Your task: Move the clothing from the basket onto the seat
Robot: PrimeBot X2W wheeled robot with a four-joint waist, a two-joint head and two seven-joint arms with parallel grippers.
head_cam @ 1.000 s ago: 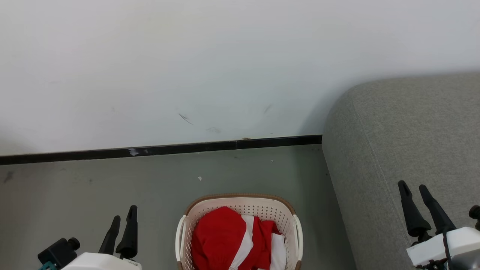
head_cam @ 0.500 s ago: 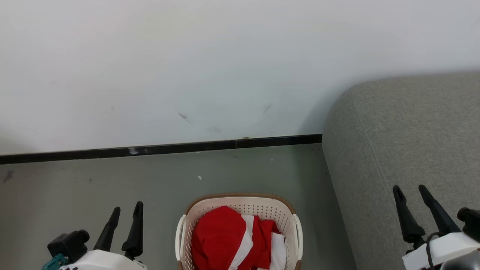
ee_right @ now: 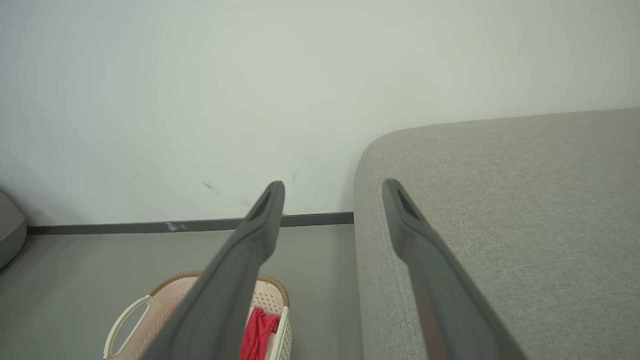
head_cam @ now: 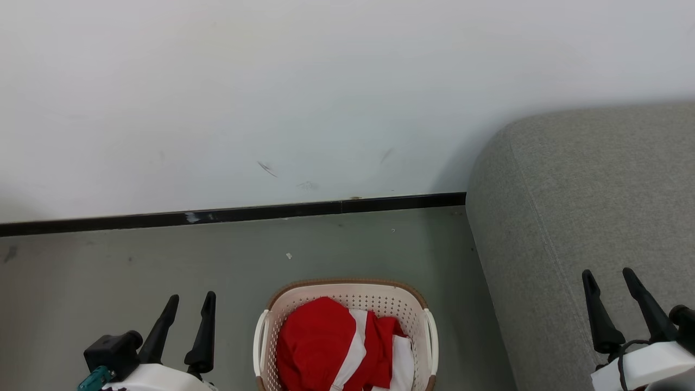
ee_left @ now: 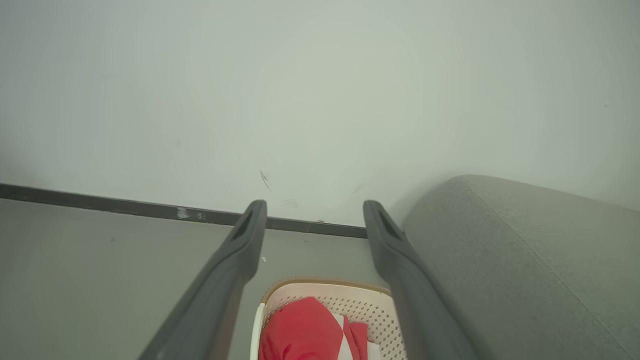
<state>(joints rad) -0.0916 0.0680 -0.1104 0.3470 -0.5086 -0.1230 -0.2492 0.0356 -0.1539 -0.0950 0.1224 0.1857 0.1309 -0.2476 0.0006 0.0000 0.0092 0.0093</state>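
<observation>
Red clothing (head_cam: 331,347) with white panels lies bunched in the cream perforated basket (head_cam: 347,293), which stands on the floor at the bottom middle of the head view. The grey seat (head_cam: 586,195) rises just right of the basket. To the basket's left my left gripper (head_cam: 191,300) hangs open and empty. Over the seat's front, my right gripper (head_cam: 608,274) is open and empty as well. Between the left gripper's fingers (ee_left: 240,250), the left wrist view looks down on the basket (ee_left: 325,295) and clothing (ee_left: 305,330). The right wrist view shows the basket (ee_right: 272,295), a strip of clothing (ee_right: 257,330) and the seat (ee_right: 500,200).
A white wall (head_cam: 271,98) with a black skirting strip (head_cam: 233,214) stands behind the basket. Grey floor (head_cam: 108,271) spreads to the left. A rounded grey thing (ee_right: 9,227) shows at the far left of the right wrist view.
My left gripper has shifted right, toward the basket. My right gripper has drifted slightly right over the seat. Basket and clothing are unmoved.
</observation>
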